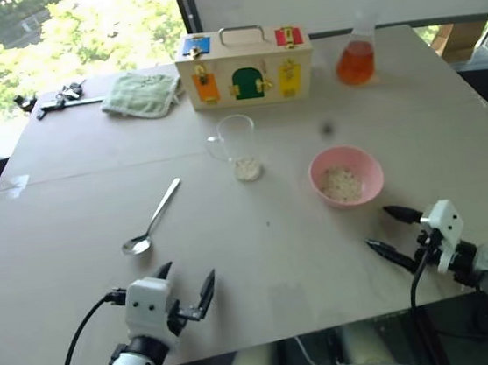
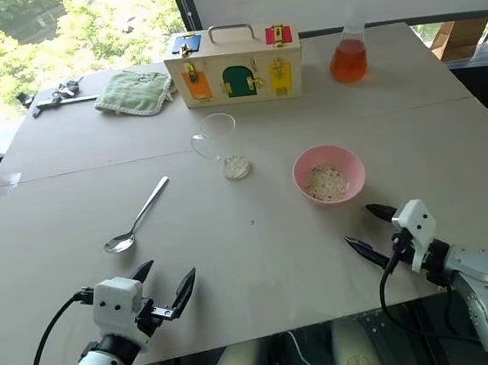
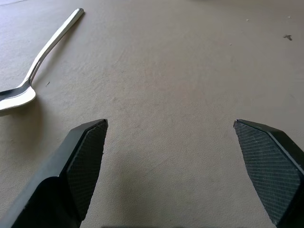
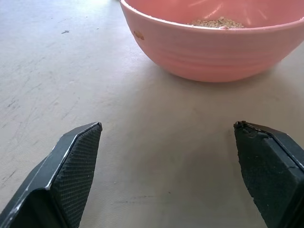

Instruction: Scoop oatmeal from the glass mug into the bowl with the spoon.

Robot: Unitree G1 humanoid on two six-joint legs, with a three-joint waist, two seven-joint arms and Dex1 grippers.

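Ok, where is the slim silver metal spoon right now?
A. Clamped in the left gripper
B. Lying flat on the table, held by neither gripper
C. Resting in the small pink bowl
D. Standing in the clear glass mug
B: the slim silver metal spoon lies flat on the table, ahead of the open left gripper, apart from the clear glass mug and the small pink bowl.

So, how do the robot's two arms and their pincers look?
Each pincer, left and right, has two pointed black fingers with crosshatched inner pads on a white block. A black cable loops along each wrist. The left forearm is white with small holes, the right smooth grey.
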